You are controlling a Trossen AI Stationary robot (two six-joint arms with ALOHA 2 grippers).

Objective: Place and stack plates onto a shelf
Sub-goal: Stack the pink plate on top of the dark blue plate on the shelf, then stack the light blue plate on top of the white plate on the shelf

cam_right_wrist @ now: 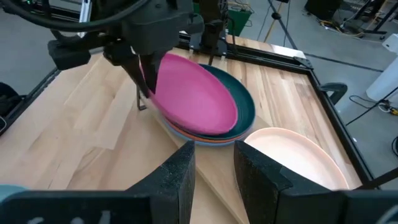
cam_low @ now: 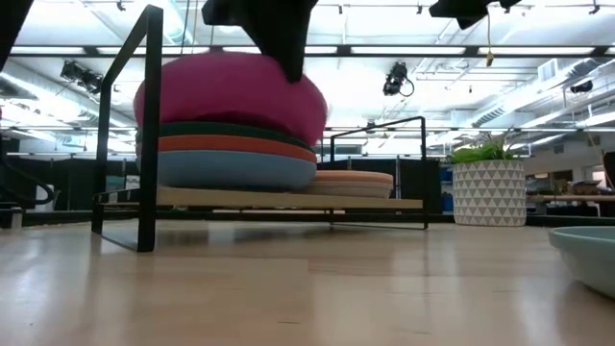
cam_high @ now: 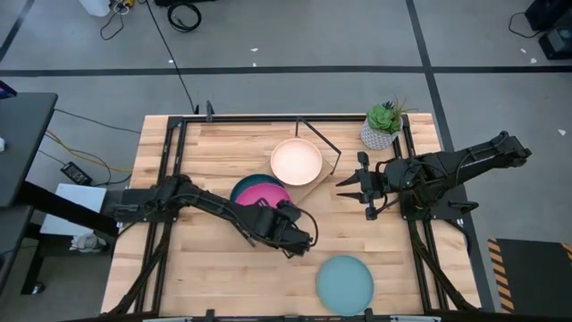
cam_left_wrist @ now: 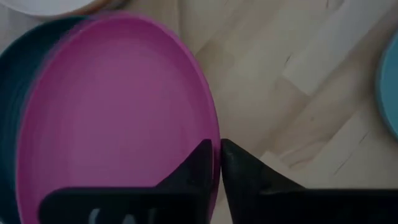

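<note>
The magenta plate (cam_high: 261,190) sits tilted on top of a stack on the shelf (cam_low: 288,200), above the dark teal plate (cam_right_wrist: 245,102), an orange plate and a blue plate. My left gripper (cam_high: 277,207) is shut on the magenta plate. The cream plate (cam_high: 296,161) tops a second, lower stack on the shelf's right part. A light blue plate (cam_high: 344,284) lies flat on the table near its near edge. My right gripper (cam_high: 357,183) hovers open, right of the shelf, holding nothing. My left gripper pinches the magenta plate's rim (cam_left_wrist: 214,124) between its two fingers (cam_right_wrist: 144,78), one above the plate and one beneath, on the side facing the table's near edge. The fingers slant down from that side. The held side is raised; the opposite edge rests on the dark teal plate.
A small potted plant (cam_high: 382,125) in a white pot stands at the table's far right corner, just behind my right gripper. Black frame rails (cam_high: 170,179) run along the table's sides. Bare tabletop lies between the shelf and the near edge.
</note>
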